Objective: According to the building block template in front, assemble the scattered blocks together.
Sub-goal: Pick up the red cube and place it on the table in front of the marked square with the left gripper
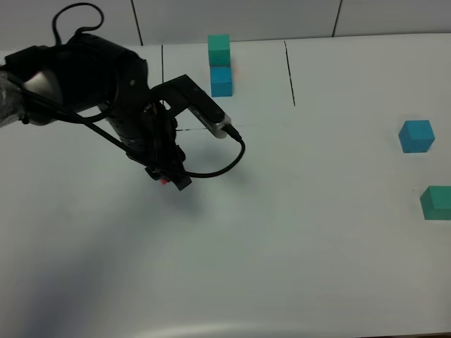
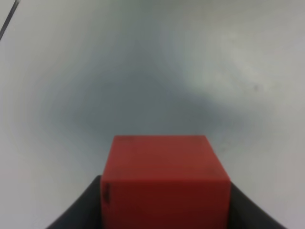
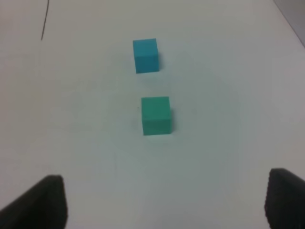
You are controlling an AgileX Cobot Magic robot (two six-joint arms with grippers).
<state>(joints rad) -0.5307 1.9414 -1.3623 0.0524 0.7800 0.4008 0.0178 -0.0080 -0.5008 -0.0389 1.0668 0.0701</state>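
Observation:
The building block template (image 1: 220, 65) stands at the back, a teal-green cube above a blue one, red barely showing, framed by thin black lines. My left gripper (image 1: 170, 180) is shut on the red cube (image 2: 164, 179), which sits between its dark fingers (image 2: 78, 212); only a red speck (image 1: 163, 181) shows from above. It is in front and left of the template. The loose blue cube (image 1: 416, 136) (image 3: 145, 56) and teal-green cube (image 1: 436, 202) (image 3: 156, 115) lie at the far right. My right gripper (image 3: 167, 205) is open and empty, short of the teal-green cube; it is out of the high view.
The white table (image 1: 296, 232) carries drawn black lines (image 1: 289, 74) around the template. The left arm's body and cable (image 1: 211, 169) hang over the table's left part. A tiled wall (image 1: 282, 17) runs behind the table.

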